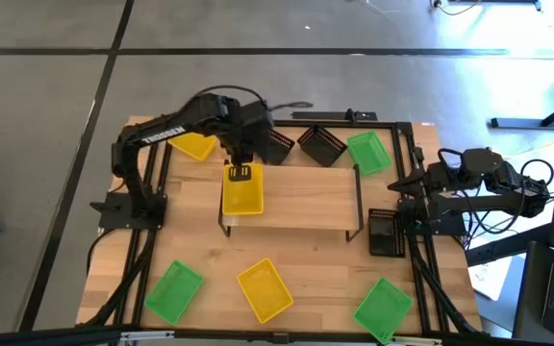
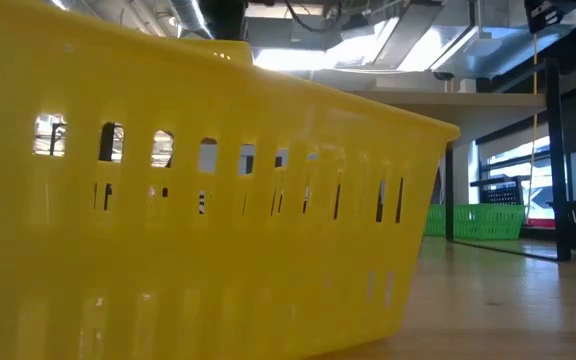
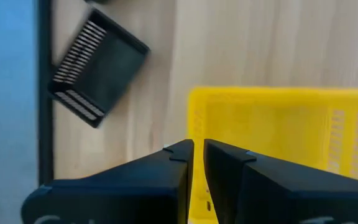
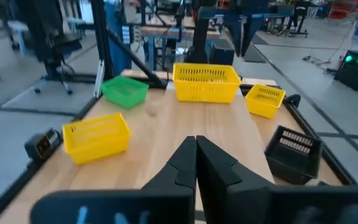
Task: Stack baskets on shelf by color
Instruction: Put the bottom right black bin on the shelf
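Left hand [image 3: 198,148] is clenched down to a thin slit, and there's yellow plastic showing in that slit, but the hand is empty and that's just the yellow basket on the shelf [image 1: 242,195]. That basket sits at the left end of the shelf [image 1: 306,200], and the hand is right above its back rim, not over the middle. Just behind the hand, off the shelf on the worktop [image 1: 315,259], are two black baskets [image 1: 275,146] side by side. They're close to the wrist but not touching it. A green basket [image 1: 367,152] is further right of those and another yellow basket [image 1: 193,146] sits under the left arm. There's white lettering [image 1: 166,132] on that arm which looks like TROSSEN. Along the near side of the worktop there's a green one [image 1: 173,291], a yellow one [image 1: 264,288] and another green one [image 1: 384,309]. The right hand [image 4: 196,142] is clamped shut with nothing in it, parked at the right edge beside a lone black basket [image 1: 385,233].
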`<move>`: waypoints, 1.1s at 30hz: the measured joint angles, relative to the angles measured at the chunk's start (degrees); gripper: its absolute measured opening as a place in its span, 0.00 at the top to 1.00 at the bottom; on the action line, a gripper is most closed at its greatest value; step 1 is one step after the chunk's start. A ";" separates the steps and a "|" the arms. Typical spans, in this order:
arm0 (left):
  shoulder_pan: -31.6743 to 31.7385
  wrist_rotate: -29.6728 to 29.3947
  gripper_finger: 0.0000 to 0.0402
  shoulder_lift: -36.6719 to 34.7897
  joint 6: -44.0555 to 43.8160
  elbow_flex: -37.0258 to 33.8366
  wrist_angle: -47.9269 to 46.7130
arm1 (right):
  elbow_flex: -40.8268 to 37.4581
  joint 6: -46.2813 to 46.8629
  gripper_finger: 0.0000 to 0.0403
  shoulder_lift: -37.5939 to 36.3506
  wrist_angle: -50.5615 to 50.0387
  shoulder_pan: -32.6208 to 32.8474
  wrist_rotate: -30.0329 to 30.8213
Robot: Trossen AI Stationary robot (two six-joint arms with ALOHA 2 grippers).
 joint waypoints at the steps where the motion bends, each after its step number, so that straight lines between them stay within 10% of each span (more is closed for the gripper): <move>1: 0.07 -0.61 0.93 -0.64 -0.50 0.00 0.71 | 0.00 1.68 0.98 0.00 0.44 -0.02 -0.04; 7: 0.09 -3.15 0.94 -5.77 -4.84 0.07 5.85 | -0.02 6.37 0.98 0.28 6.94 0.00 1.19; 14: 0.09 -5.35 0.93 -9.87 -7.27 0.09 8.43 | 1.71 8.15 1.00 4.31 9.71 -0.02 19.81; 33: 0.04 -7.83 0.93 -15.37 -8.86 0.06 9.08 | 44.52 35.56 1.00 41.66 -36.49 -7.42 29.46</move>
